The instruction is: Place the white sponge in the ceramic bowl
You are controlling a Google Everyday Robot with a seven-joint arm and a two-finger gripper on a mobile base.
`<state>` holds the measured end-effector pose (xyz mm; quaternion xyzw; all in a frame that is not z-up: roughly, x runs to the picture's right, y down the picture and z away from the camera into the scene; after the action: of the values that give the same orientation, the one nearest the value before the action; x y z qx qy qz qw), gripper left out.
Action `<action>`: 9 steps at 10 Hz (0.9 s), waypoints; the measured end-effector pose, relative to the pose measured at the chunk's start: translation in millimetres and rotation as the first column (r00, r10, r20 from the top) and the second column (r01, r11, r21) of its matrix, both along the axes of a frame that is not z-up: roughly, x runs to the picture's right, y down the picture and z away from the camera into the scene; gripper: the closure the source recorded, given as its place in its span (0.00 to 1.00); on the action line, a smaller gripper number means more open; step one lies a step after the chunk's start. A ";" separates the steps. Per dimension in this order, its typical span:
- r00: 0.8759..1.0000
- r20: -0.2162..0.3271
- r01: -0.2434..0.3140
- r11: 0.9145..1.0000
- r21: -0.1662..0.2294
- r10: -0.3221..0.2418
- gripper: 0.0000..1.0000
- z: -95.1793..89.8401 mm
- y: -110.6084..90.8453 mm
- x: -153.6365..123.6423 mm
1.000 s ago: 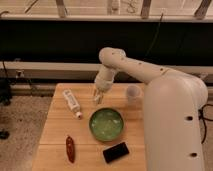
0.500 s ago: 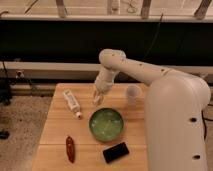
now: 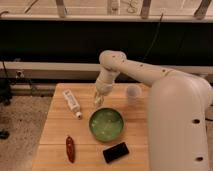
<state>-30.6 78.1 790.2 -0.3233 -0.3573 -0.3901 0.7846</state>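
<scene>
the hand (image 3: 98,99) hangs pressed together over the table (image 3: 54,127), just behind the far rim of the ceramic bowl (image 3: 106,125), pinching a small pale lump, the white sponge (image 3: 97,103), at its tips. a white tube (image 3: 72,102) lies to the left, a translucent cup (image 3: 132,92) to the right. nearer the camera lie a red object (image 3: 70,148) and a black slab (image 3: 115,152).

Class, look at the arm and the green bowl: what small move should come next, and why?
Probably shift the gripper slightly toward the camera, over the ceramic bowl. Its jaws are shut on what looks like the white sponge, beside the bowl's far-left rim, not yet above its hollow.
</scene>
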 end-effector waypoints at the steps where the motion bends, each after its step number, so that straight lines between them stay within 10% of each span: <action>1: 1.000 -0.004 0.000 1.000 0.000 0.000 0.90 0.1 1.3 1.0; 9: 1.000 -0.028 0.003 1.000 -0.004 -0.003 0.90 -0.8 10.1 8.0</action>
<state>-22.6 88.2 789.4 -0.3308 -0.3466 -0.3860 0.7883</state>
